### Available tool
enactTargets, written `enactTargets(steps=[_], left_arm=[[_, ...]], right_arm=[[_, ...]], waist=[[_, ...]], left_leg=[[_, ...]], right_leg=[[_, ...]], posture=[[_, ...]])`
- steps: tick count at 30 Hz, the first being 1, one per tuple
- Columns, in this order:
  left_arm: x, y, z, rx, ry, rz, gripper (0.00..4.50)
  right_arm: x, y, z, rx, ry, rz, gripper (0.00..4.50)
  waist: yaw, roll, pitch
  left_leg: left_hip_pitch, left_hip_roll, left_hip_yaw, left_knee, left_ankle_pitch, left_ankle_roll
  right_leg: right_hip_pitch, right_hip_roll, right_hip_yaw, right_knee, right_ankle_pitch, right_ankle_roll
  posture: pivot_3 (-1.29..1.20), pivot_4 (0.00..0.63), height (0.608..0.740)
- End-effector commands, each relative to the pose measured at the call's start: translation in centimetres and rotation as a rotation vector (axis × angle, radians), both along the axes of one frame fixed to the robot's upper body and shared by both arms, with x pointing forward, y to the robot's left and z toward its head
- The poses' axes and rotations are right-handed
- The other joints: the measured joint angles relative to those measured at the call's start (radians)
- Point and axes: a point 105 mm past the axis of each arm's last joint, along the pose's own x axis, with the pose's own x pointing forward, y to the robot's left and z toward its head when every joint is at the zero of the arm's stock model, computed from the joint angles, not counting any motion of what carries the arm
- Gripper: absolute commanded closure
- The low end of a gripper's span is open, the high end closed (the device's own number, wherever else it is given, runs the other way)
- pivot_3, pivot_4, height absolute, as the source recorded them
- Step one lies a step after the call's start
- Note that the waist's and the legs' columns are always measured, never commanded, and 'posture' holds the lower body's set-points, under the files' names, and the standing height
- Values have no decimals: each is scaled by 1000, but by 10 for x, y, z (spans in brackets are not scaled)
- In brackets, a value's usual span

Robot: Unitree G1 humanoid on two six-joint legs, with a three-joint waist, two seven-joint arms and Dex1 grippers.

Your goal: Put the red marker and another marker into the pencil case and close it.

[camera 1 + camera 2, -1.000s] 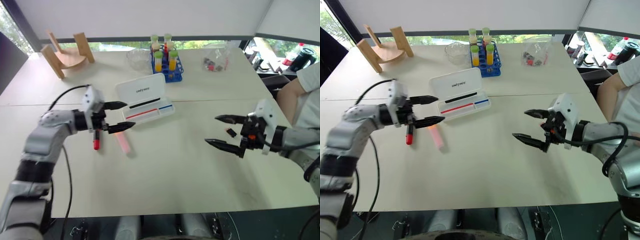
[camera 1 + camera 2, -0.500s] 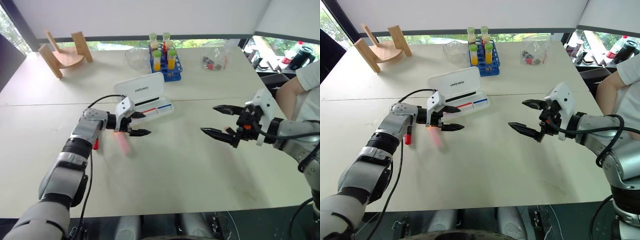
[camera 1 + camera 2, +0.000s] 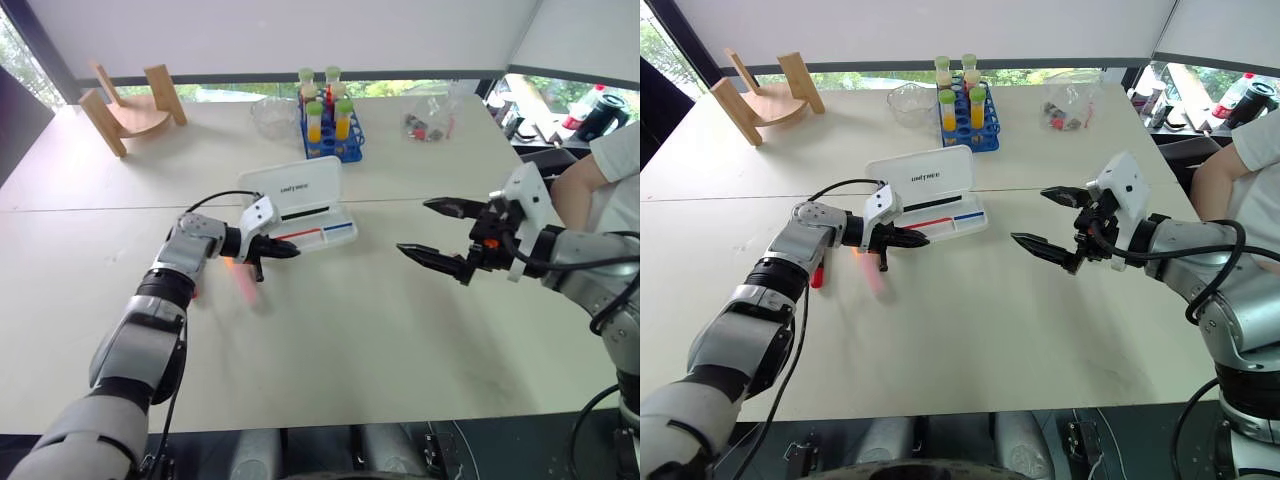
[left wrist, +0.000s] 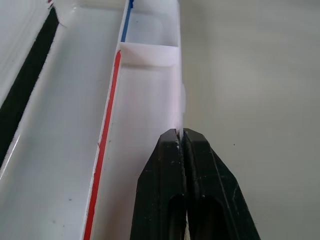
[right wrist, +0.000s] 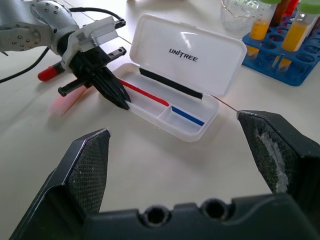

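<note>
The white pencil case (image 3: 295, 188) lies open mid-table, lid up, with red and blue stripes in its tray. My left gripper (image 3: 293, 252) is shut on the thin front wall of the tray, near its left end; the left wrist view has that wall running in between the black fingertips (image 4: 165, 150). The pink highlighter (image 3: 245, 285) lies just left of the case, under my left wrist. The red marker (image 3: 817, 275) lies to the left of it, mostly behind my forearm. My right gripper (image 3: 412, 225) hovers wide open to the right of the case, holding nothing.
A blue rack of test tubes (image 3: 330, 130) and a glass bowl (image 3: 272, 112) stand behind the case. A wooden stand (image 3: 130, 105) is at the far left and a plastic bag (image 3: 430, 125) at the far right. A person (image 3: 615, 170) sits at the right edge.
My left gripper swung right, away from the markers to the case's front edge, and shut there. The case shifted slightly to the right. My right gripper stayed open.
</note>
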Motion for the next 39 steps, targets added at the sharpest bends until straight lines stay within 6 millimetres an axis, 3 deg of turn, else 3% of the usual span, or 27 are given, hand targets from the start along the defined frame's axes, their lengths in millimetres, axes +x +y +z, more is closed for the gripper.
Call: enactTargets(steps=[1,7,14,22,31,39], left_arm=[[-22,-26,16,-39,-19,-125,4440],[-62,-40,6,-22,19,-175,4440],[-93,-33,-13,21,24,-143,4440],[-87,-29,-19,28,-42,-67,4440],[-92,-21,-18,56,-64,-166,4440],[-84,-17,-11,63,-77,-178,4440]], right_arm=[[0,-2,15,-7,-64,-2,0],[0,-3,16,-6,-71,-8,0],[-2,-2,12,-1,-52,-5,0],[0,2,9,9,-40,15,0],[0,3,8,9,-35,21,0],[2,4,8,10,-40,22,0]], waist=[[2,0,0],[-3,1,0],[0,1,1],[1,1,1],[0,1,1],[1,1,1]], left_leg=[[0,0,0,0,0,0],[1,0,0,0,0,0],[2,1,0,0,0,0],[3,1,0,1,0,0],[3,1,0,1,0,0],[3,1,1,1,0,0]], right_leg=[[0,0,0,0,0,0],[0,0,1,1,0,0],[1,1,2,3,0,0],[2,1,2,2,0,0],[1,1,2,2,0,0],[1,1,2,2,0,-1]], posture=[[0,150,740],[0,150,740],[0,150,740],[0,150,740],[0,150,740],[0,150,740]])
